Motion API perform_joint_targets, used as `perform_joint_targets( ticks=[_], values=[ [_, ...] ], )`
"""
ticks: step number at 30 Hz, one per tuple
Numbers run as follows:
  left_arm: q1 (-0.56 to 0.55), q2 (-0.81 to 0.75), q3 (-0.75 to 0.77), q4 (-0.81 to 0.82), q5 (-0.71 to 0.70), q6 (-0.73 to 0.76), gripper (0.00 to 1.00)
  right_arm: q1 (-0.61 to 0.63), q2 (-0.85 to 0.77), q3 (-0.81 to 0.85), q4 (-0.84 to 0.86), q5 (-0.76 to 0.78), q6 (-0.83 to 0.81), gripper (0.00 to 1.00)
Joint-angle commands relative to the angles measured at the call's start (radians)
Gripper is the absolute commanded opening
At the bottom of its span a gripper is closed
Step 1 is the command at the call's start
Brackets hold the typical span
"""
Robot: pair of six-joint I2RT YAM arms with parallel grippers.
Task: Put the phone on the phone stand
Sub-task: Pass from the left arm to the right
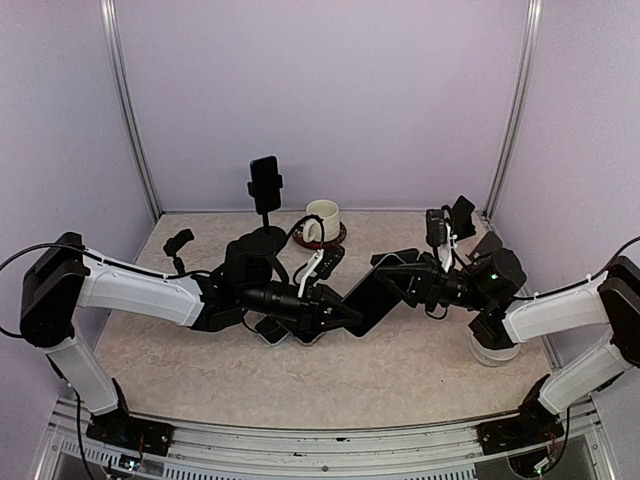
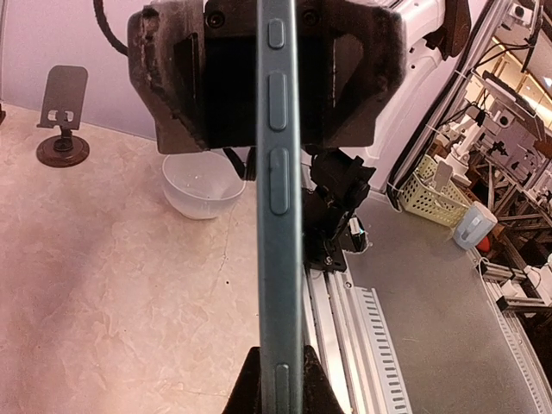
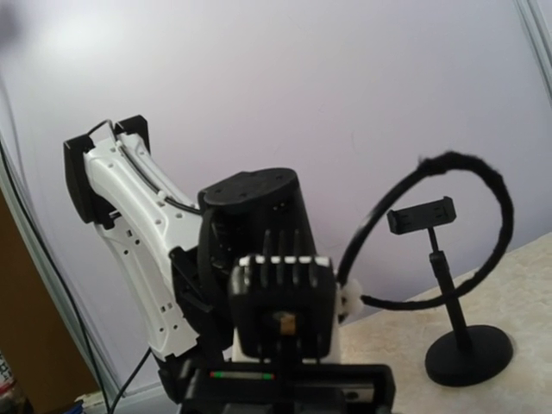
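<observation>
Looking down, we see the left gripper (image 1: pixel 338 310) clamped on the phone (image 1: pixel 373 296) over mid-table, the phone stand (image 1: pixel 265 186) well behind, the right gripper (image 1: pixel 405 272) near the phone's far end. Left wrist: phone pinched edge-on. Right wrist: jaws we cannot tell

Left arm (image 1: pixel 140 290) stretched inward, jaws clamped, right arm (image 1: pixel 555 310) reaching toward it

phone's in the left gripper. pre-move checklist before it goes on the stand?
1. Left gripper clamped on phone: ok.
2. Right gripper off the phone: cannot tell.
3. Phone stand upright: ok.
4. Stand's clamp empty, seen from the right wrist: ok.
5. Route to the stand free of the mug: cannot tell.
</observation>
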Motion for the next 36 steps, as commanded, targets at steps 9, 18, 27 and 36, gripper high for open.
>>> perform_joint_targets(
  ticks=[9,18,27,36],
  values=[
    [-0.010,-0.020,0.040,-0.034,-0.018,0.022,0.00,0.012,-0.122,0.009,-0.037,0.062,-0.061,0.52],
    [-0.014,-0.009,0.054,-0.037,-0.015,0.023,0.00,0.013,-0.058,0.041,-0.018,0.019,-0.023,0.38],
    [-0.014,-0.014,0.051,-0.049,-0.022,0.035,0.00,0.014,-0.030,0.054,-0.022,0.014,-0.020,0.00],
    [-0.012,-0.010,0.048,-0.045,-0.021,0.037,0.00,0.013,-0.035,0.057,-0.030,0.030,-0.028,0.33]
  ],
)
